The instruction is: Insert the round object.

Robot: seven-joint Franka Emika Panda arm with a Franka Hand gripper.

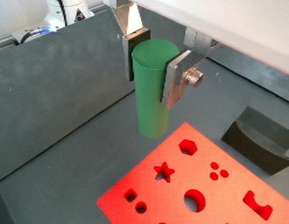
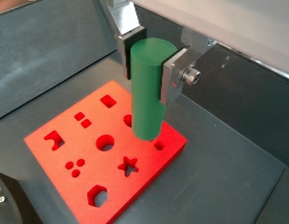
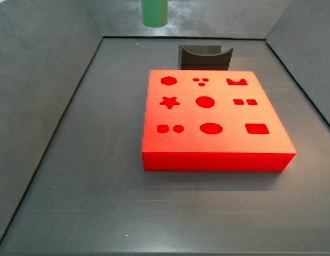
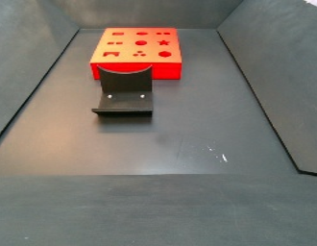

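The round object, a plain green peg (image 1: 153, 92), hangs upright in my gripper (image 1: 151, 70), whose silver fingers (image 1: 178, 77) are shut on its upper part. Both wrist views show this; the peg (image 2: 151, 92) hangs from the gripper (image 2: 151, 68) well above the red block (image 2: 86, 131). The peg's lower end sits high up by one edge of the block. In a side view only the peg (image 3: 154, 12) shows, high above the floor behind the block (image 3: 188, 115). The block's top face has several shaped holes, some round (image 3: 205, 102). The gripper does not show in either side view.
The dark fixture (image 3: 201, 52) stands on the floor close to one edge of the red block (image 4: 135, 70), also seen in a side view (image 4: 123, 96) and a wrist view (image 1: 258, 136). Dark sloping walls (image 3: 61, 120) enclose the grey floor.
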